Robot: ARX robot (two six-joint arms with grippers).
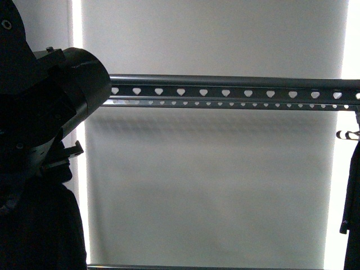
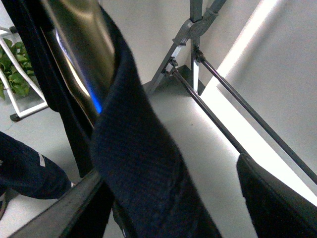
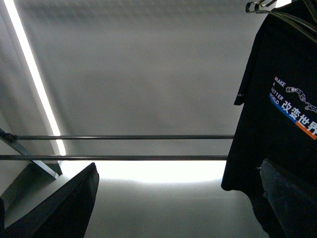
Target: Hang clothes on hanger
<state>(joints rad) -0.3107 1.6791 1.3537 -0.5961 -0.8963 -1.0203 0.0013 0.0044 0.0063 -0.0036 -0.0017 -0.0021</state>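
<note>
At the front view's far right edge, the T-shirt is hanging below the rack, mostly cut off; the right wrist view is showing its print. Right pincer is standing apart, empty. Left pincer is also standing apart, blurred dark cloth filling the gap and covering part of one finger.

Front camera faces the rack's heart-punched rail level and near; the 2 wrist cameras share its lower bars.
</note>
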